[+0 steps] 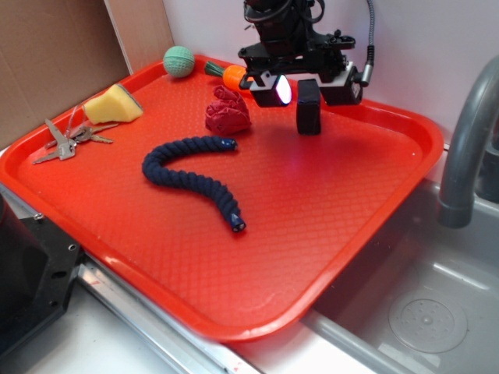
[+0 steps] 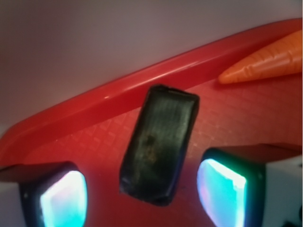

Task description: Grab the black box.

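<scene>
The black box point(image 1: 309, 107) stands upright on the red tray point(image 1: 374, 226) near its far edge, a small matte block with rounded edges. My gripper point(image 1: 310, 90) hangs right over it, open, with one lit pad on each side of the box's top. From the wrist, the black box point(image 2: 160, 144) lies tilted between the two glowing fingertips point(image 2: 64, 198), and bare tray shows on both sides of it. Neither pad of the gripper point(image 2: 142, 194) touches it.
On the tray also lie a dark navy braided rope point(image 1: 195, 167), a red cloth lump point(image 1: 228, 111), an orange toy carrot point(image 1: 232, 75), a green ball point(image 1: 178, 61), a yellow sponge point(image 1: 113, 105) and keys point(image 1: 66, 140). A grey faucet point(image 1: 468, 140) and sink stand right.
</scene>
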`<state>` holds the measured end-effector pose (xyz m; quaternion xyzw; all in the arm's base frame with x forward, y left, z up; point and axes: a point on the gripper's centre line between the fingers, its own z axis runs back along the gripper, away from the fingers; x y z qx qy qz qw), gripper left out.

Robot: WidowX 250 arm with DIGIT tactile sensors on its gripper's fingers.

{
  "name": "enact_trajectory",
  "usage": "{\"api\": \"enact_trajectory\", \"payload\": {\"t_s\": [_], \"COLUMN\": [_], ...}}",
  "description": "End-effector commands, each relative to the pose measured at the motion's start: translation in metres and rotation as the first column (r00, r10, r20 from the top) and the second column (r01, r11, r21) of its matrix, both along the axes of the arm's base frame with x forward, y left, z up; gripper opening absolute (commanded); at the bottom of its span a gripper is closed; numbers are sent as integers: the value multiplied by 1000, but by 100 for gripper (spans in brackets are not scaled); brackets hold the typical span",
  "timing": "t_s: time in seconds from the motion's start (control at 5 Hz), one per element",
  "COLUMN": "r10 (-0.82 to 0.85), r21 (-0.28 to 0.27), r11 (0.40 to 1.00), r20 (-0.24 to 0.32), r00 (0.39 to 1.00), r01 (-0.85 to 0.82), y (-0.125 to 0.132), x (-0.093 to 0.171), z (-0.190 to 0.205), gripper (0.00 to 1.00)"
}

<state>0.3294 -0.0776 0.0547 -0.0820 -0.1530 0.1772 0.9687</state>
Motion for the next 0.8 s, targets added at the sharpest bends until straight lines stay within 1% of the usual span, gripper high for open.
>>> {"api": "enact_trajectory", "payload": {"t_s": [0.0,0.2,0.4,0.6], "r10": [79,118,129,87], "r21": [71,71,78,83], "r11": [994,991,989,993], "r20": [-21,-52,-66,-76], "r00": [997,992,989,993], "r01": [-77,-115,-124,-81], "y": [14,26,29,29], "x": [25,23,14,0], "z": [3,-8,-2,6], "gripper": [100,0,0,0]}}
